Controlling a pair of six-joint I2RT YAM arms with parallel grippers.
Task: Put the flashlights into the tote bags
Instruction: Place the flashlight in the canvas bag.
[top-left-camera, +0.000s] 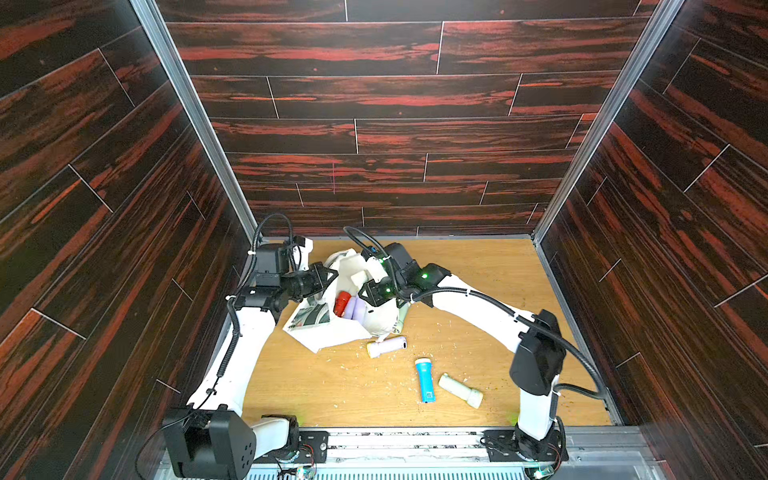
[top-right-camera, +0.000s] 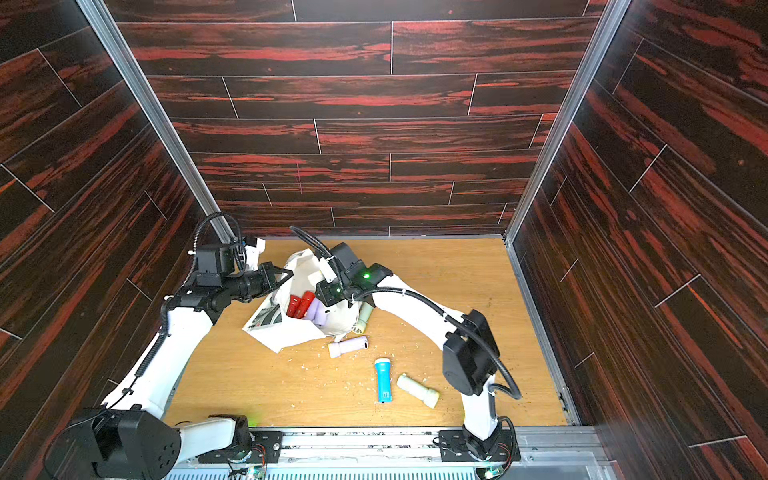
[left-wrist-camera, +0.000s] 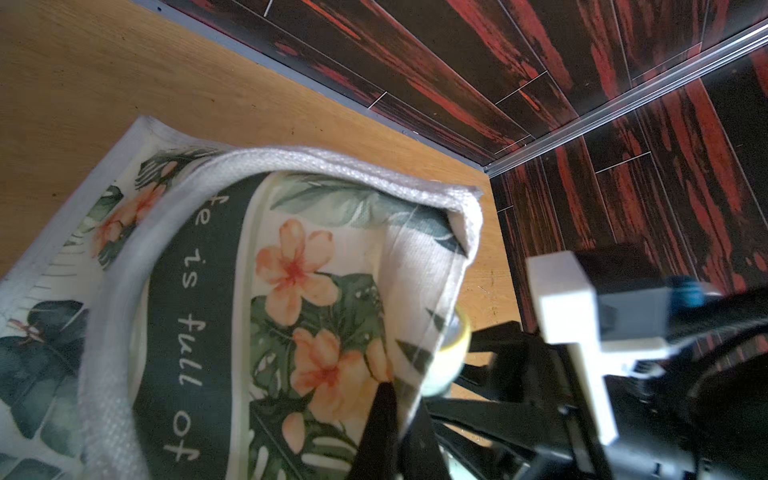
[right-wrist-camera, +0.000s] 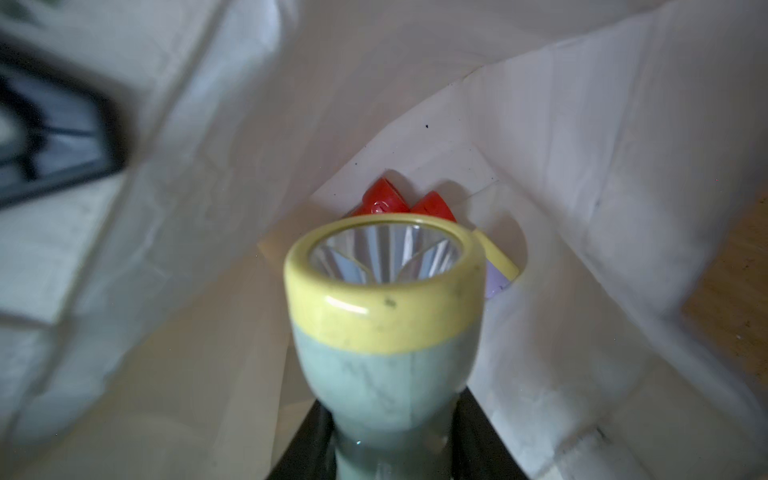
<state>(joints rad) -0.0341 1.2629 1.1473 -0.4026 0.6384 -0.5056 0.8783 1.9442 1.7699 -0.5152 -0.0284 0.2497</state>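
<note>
The off-white tote bag (top-left-camera: 340, 332) lies at the table's left middle with its mouth held open. My left gripper (left-wrist-camera: 392, 399) is shut on the bag's printed rim (left-wrist-camera: 415, 291). My right gripper (right-wrist-camera: 386, 449) is shut on a pale green flashlight (right-wrist-camera: 386, 332) with a yellow rim, head first inside the bag. Two red flashlights (right-wrist-camera: 382, 199) and two lavender ones (right-wrist-camera: 496, 282) lie deeper in the bag, and they show in the top right view. Loose on the table lie a lavender flashlight (top-left-camera: 386, 347), a blue one (top-left-camera: 424, 380) and a cream one (top-left-camera: 460, 390).
Another pale flashlight (top-right-camera: 363, 318) lies against the bag's right side, partly under my right arm. Small pale crumbs are scattered over the wooden table (top-left-camera: 498, 270). Dark panelled walls close in the back and both sides.
</note>
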